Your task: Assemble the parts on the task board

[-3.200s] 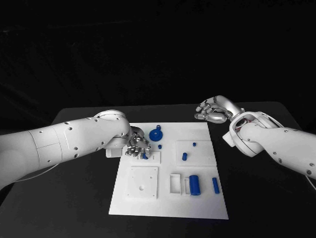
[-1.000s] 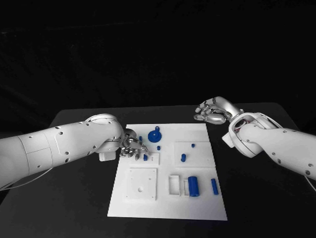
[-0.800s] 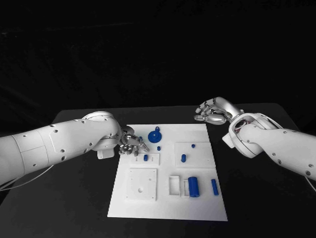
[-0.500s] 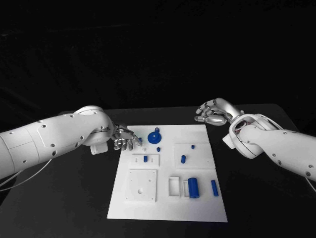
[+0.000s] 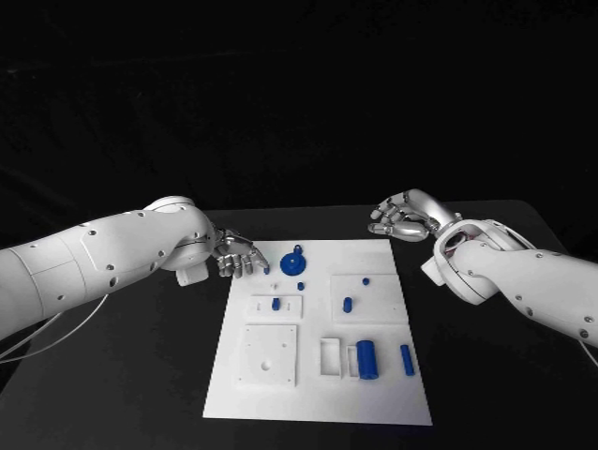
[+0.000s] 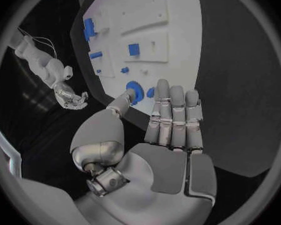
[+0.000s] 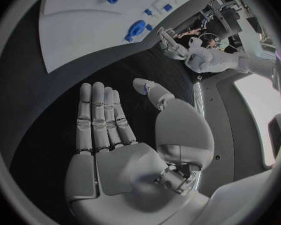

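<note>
Head view, from left to right: a smooth white arm reaches in over the matte black bench [image 5: 137, 375], ending in the silver, metallic left hand [image 5: 240, 255]. That hand hovers just off the far left corner of the task board [image 5: 313, 394] with its fingers straight and apart, holding nothing. The task board is a flat white rectangular plate lying in the middle of the bench, with several raised white square and rectangular blocks on it. Eight blue parts sit on the board. Near its far edge is a round blue disc [image 5: 295, 262] with a small knob. Close to it are two tiny blue pieces [image 5: 301, 286] and a small part standing in a white block [image 5: 276, 304]. Further right are a small stud [image 5: 364, 280] and a short oval piece [image 5: 347, 303]. Toward the near edge lie a thick blue cylinder [image 5: 366, 359] and a thin blue rod [image 5: 408, 360], side by side. No writing can be read anywhere. At the right, the silver right hand [image 5: 405, 216] hangs beyond the board's far right corner, open and empty.
</note>
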Controlling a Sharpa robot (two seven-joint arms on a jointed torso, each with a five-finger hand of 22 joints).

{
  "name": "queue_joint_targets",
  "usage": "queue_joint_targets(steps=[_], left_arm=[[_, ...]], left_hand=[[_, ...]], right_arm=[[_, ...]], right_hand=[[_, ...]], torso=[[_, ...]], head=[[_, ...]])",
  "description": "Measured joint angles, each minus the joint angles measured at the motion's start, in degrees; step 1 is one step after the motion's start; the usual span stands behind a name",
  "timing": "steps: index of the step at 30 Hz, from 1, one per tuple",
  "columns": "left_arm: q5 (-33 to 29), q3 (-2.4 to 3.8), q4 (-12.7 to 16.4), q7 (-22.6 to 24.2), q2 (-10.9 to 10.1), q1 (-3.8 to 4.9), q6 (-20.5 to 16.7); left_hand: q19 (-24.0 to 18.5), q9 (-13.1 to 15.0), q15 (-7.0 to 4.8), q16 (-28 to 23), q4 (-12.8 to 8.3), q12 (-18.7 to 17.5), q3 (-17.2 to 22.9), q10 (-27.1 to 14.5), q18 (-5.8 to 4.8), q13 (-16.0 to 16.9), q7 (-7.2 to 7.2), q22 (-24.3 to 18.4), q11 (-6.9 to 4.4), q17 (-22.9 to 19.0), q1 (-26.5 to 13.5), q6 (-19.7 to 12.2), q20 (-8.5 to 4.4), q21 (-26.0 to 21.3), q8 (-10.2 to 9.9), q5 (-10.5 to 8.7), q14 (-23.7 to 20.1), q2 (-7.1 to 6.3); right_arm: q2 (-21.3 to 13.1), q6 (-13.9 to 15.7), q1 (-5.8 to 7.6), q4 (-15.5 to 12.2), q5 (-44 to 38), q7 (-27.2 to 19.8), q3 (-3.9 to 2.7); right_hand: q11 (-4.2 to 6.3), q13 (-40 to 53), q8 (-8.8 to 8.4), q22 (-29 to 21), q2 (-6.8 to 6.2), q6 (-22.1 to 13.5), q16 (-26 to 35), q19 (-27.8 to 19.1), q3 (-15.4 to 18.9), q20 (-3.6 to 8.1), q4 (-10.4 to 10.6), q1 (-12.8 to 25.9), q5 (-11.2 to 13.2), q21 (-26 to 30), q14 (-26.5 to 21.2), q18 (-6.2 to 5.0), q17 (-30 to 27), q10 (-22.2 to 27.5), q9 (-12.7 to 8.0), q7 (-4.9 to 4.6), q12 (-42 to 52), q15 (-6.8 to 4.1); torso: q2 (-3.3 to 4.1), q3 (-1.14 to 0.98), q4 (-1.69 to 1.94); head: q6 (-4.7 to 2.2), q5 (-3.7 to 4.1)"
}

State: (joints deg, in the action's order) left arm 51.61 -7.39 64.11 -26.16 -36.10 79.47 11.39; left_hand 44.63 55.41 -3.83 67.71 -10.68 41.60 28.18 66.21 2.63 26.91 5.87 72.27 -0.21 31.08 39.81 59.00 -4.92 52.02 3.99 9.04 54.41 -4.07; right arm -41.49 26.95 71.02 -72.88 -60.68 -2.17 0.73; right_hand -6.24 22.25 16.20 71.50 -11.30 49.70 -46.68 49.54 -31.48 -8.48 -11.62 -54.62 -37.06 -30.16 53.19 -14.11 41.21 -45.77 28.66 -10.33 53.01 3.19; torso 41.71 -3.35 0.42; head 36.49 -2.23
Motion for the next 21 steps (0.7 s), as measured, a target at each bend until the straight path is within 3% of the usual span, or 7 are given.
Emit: queue_joint_targets(steps=[14,21], left_arm=[[3.07,-0.02,-6.24,0.79,4.20,-0.06,-0.36],[3.49,-0.02,-9.07,1.47,6.03,-0.65,-0.32]], left_hand=[[0.00,-0.80,0.20,0.02,0.27,-0.33,-0.27,0.47,0.01,0.11,-0.31,0.32,-0.39,0.03,0.00,0.31,0.00,-0.22,0.99,0.00,0.21,0.00],[1.06,2.12,-0.46,2.46,0.28,1.91,-1.62,1.66,0.01,1.77,-1.29,1.52,-1.22,1.28,0.53,2.00,-0.41,0.31,4.67,0.55,1.29,0.53]], right_arm=[[0.17,0.00,0.00,-0.03,0.00,0.01,0.00],[0.37,0.00,0.00,-0.01,0.00,0.00,0.00]], right_hand=[[0.00,0.01,0.00,0.00,0.00,0.00,0.00,0.00,0.00,0.00,0.00,0.00,0.00,0.00,-0.19,0.00,-0.06,0.00,0.00,0.00,0.00,0.19],[0.00,-0.04,0.00,0.00,0.00,0.00,0.00,0.00,0.00,0.00,0.00,0.00,0.00,0.00,-0.19,0.00,-0.06,0.00,0.00,0.00,0.00,0.19]], torso=[[0.13,0.00,-0.15],[0.13,0.04,-0.15]], head=[[-0.23,-0.05],[-0.15,0.29]])
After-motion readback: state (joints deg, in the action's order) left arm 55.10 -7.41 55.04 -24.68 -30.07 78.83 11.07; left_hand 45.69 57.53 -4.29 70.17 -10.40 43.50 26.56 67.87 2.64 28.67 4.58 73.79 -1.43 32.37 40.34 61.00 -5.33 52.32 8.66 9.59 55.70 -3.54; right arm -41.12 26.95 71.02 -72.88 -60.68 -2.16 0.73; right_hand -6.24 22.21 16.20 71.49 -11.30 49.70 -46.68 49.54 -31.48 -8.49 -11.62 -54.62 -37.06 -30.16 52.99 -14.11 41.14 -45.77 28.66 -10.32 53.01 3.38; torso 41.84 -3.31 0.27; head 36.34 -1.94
